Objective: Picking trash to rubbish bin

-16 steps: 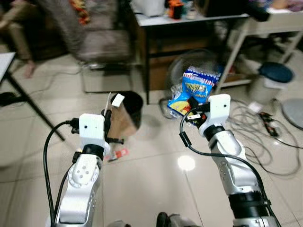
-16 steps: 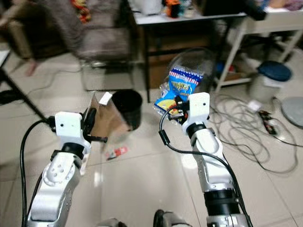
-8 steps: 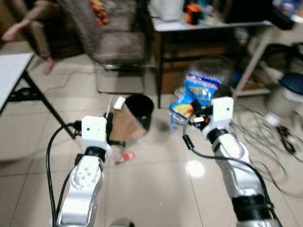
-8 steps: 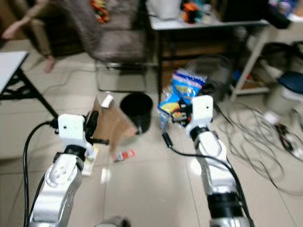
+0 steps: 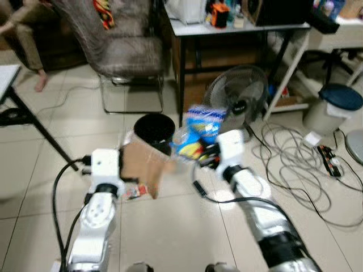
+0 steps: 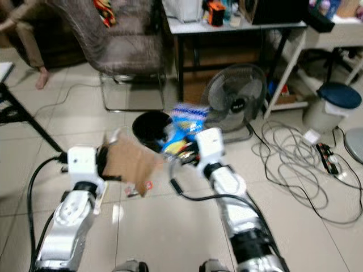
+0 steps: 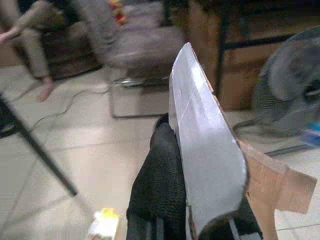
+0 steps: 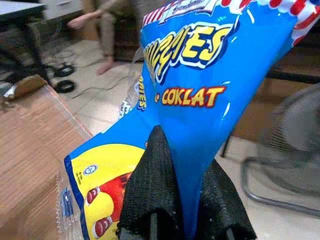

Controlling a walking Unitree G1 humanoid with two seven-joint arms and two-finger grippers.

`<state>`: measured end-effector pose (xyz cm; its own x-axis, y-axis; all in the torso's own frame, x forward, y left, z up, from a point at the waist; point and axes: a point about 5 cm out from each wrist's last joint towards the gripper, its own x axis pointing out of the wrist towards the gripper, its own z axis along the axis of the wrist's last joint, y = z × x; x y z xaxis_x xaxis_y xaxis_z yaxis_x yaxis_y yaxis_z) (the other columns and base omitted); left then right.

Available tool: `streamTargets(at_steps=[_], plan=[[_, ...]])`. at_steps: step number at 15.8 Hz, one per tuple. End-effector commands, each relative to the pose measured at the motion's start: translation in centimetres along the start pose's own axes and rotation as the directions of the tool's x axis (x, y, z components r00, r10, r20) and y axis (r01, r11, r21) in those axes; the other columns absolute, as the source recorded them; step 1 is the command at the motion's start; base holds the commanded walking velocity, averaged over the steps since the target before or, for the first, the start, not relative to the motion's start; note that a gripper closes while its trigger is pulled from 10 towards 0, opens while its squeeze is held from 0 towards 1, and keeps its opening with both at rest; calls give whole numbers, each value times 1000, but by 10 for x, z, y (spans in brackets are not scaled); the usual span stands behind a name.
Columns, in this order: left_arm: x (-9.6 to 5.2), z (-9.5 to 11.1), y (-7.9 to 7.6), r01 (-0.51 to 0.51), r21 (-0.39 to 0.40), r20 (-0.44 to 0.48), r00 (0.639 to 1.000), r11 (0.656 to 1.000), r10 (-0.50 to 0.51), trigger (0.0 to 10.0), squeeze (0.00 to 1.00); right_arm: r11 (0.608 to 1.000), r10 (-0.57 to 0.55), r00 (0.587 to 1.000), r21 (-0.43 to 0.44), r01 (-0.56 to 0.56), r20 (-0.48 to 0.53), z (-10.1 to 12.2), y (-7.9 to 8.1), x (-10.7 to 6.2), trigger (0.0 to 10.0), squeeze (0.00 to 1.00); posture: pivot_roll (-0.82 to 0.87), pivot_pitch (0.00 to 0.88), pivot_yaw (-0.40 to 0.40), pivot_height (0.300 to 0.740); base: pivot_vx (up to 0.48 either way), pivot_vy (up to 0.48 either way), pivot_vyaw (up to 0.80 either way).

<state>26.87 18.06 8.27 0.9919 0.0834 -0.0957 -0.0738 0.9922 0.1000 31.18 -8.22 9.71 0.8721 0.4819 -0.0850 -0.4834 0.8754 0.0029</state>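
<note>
1. Jaws: the right gripper [image 8: 175,200] is clamped on a blue snack bag [image 5: 198,127]; its two black fingers [image 8: 150,185] pinch the bag's lower part. The left gripper [image 7: 175,200] is clamped on a flat piece of cardboard [image 5: 144,164], held edge-on in the left wrist view.
2. The snack bag hangs to the near right of the black rubbish bin [image 5: 154,129], on the floor in front of the robot. The cardboard sits just near-left of the bin, its far edge overlapping the rim in the eye views.
3. Progress, as a judgement: both pieces are lifted and brought to the bin, neither is inside yet. Left to do: centre each over the opening and release. The bag looks closer to dropping than the cardboard.
4. A small red wrapper [image 5: 131,192] lies on the tiles near the left arm, below the cardboard. A yellow scrap [image 7: 102,225] is on the floor too. Both probably remain to be picked.
5. Edges: the bin opening is narrow compared with the cardboard, which may catch on the rim or tip the bin unless angled in.
6. Room: a chair [image 5: 122,54] stands behind the bin, a floor fan [image 5: 235,99] just to its right, and a worktop [image 5: 238,25] beyond. Loose cables [image 5: 295,164] spread on the right floor, and a lidded pail [image 5: 334,105] stands at far right. A person's leg [image 5: 31,34] is at far left. Open tile lies in front of the bin.
</note>
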Motion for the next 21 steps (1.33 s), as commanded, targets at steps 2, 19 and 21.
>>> streamTargets(at_steps=[2, 19, 21], plan=[[2, -22, 7, -32, 13, -68, 997, 999, 33, 10000, 0, 999, 24, 996, -27, -27, -82, -18, 5, 5, 0, 0, -40, 136, -2, 740, 0, 0, 653], [12, -37, -7, 42, -6, -74, 996, 999, -43, 10000, 0, 978, -142, 965, 122, 172, -223, -63, -3, 2, 0, 0, -56, 137, 0, 740, 105, 0, 24], [11, -38, -7, 42, -7, -76, 996, 999, -42, 10000, 0, 979, -137, 965, 121, 167, -222, -63, -3, 2, 0, 0, -56, 137, 0, 740, 418, 0, 0]])
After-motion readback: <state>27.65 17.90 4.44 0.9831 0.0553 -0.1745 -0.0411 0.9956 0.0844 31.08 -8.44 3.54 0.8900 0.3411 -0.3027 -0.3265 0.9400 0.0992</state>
